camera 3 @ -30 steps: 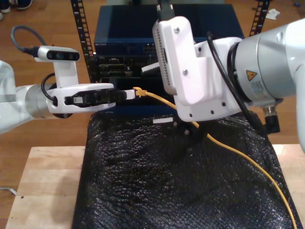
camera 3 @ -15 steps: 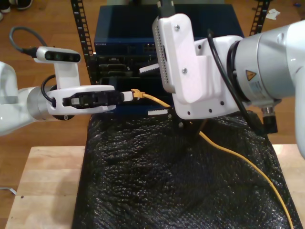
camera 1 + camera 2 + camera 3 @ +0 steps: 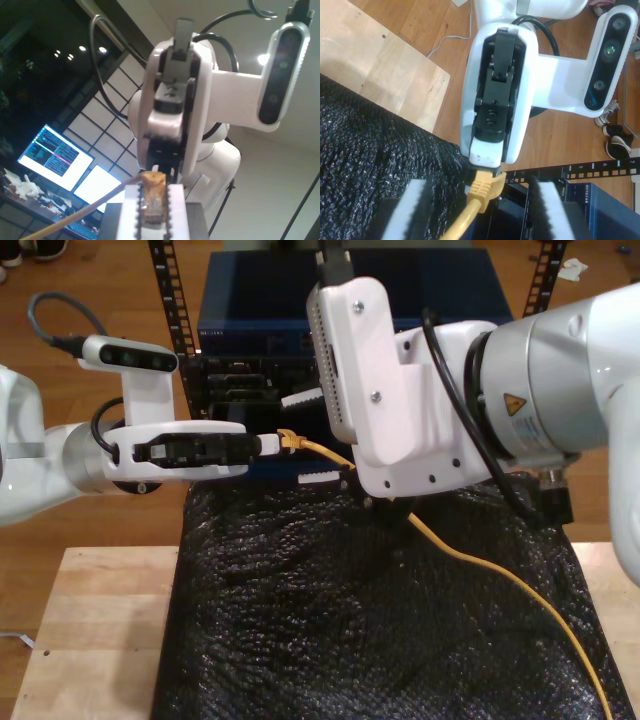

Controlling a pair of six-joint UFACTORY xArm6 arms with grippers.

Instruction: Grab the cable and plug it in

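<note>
The yellow-orange cable (image 3: 480, 570) runs from the exterior view's lower right, over the black mat, up to its plug (image 3: 290, 438). My first gripper (image 3: 272, 441), on the arm at the exterior view's left, is shut on that plug; the first wrist view shows the plug (image 3: 152, 200) pinched between my serrated pads (image 3: 127, 210). My second gripper (image 3: 312, 435), on the large arm at the exterior view's right, is open. Its two fingers straddle the cable just behind the plug (image 3: 482, 187) without touching it. Both grippers hang just in front of the rack unit.
A black bubble-textured mat (image 3: 350, 620) covers the wooden table (image 3: 90, 640). Behind it stands a blue rack unit (image 3: 260, 310) with ports, between perforated rack rails (image 3: 165, 300). Thick black robot cables (image 3: 470, 390) loop along the second arm.
My second arm has shifted toward the exterior view's left, and its fingers stand closer together around the cable. The cable has shifted a little to the left in that view. My first gripper still holds the plug in place.
</note>
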